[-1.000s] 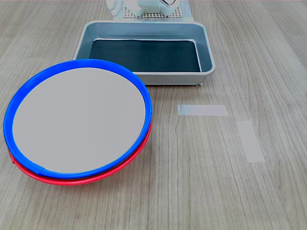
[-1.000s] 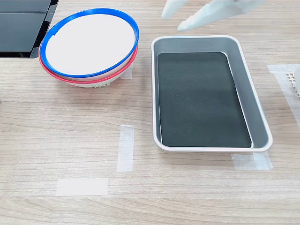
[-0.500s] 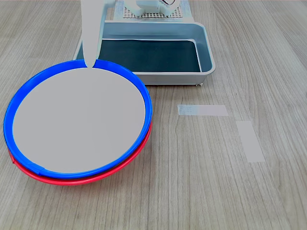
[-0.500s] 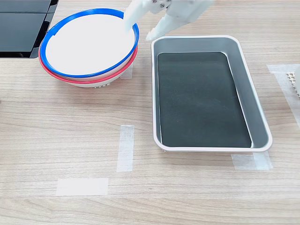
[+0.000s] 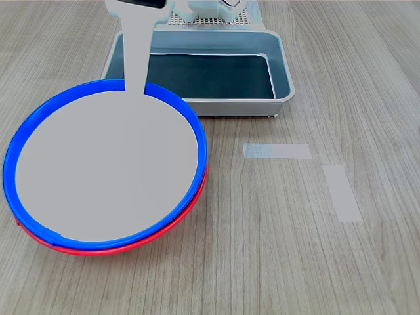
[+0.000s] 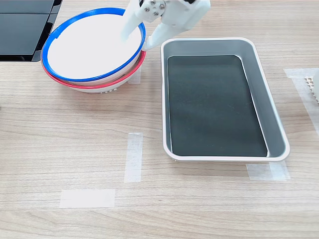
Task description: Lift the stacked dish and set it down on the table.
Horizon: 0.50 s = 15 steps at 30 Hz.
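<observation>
Blue-rimmed and pale grey inside, the stacked dish (image 5: pixel 105 164) (image 6: pixel 92 45) is sitting nested on a red-rimmed dish (image 5: pixel 118 246) (image 6: pixel 89 84), both resting on the wood-grain bench (image 5: pixel 275 249) (image 6: pixel 65 134). No brand, label or writing is readable anywhere in either exterior view.

The white gripper (image 6: pixel 137 37) is straddling the stacked dish's rim on the side nearest the grey metal tray (image 5: pixel 197 69) (image 6: pixel 219 99): in the second exterior view 1 finger is lying inside the dish and the other is outside the rim, so the jaws are apart with the rim between them; whether they are pressing it cannot be told. In the first exterior view only 1 finger (image 5: pixel 134 59) is showing, reaching down over the far rim.

The tray, holding a dark mat (image 6: pixel 212 104), is lying just beside the stacked dish, leaving a narrow gap where the outer finger is sitting. 2 pale tape strips (image 5: pixel 277 151) (image 5: pixel 342 193) are lying well apart from the stacked dish, on bare bench. A black object (image 6: pixel 22 27) is sitting just beside the stacked dish at the second exterior view's left edge.
</observation>
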{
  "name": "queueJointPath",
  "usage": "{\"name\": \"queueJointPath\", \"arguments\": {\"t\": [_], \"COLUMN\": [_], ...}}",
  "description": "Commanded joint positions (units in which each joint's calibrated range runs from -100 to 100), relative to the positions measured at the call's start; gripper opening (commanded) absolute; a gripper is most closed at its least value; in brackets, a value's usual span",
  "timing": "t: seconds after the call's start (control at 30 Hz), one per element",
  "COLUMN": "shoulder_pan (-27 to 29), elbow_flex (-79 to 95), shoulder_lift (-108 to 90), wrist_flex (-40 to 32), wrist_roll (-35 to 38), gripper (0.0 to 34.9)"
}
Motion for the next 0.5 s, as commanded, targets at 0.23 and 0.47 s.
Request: {"name": "queueJointPath", "arguments": {"t": [0.23,0.47], "shoulder_pan": [1.2,1.4], "elbow_flex": [-6.5,-6.8], "shoulder_lift": [0.0,-0.1], "wrist_flex": [0.0,0.8], "wrist_roll": [-0.2,0.0], "gripper": [12.9,0.2]}}
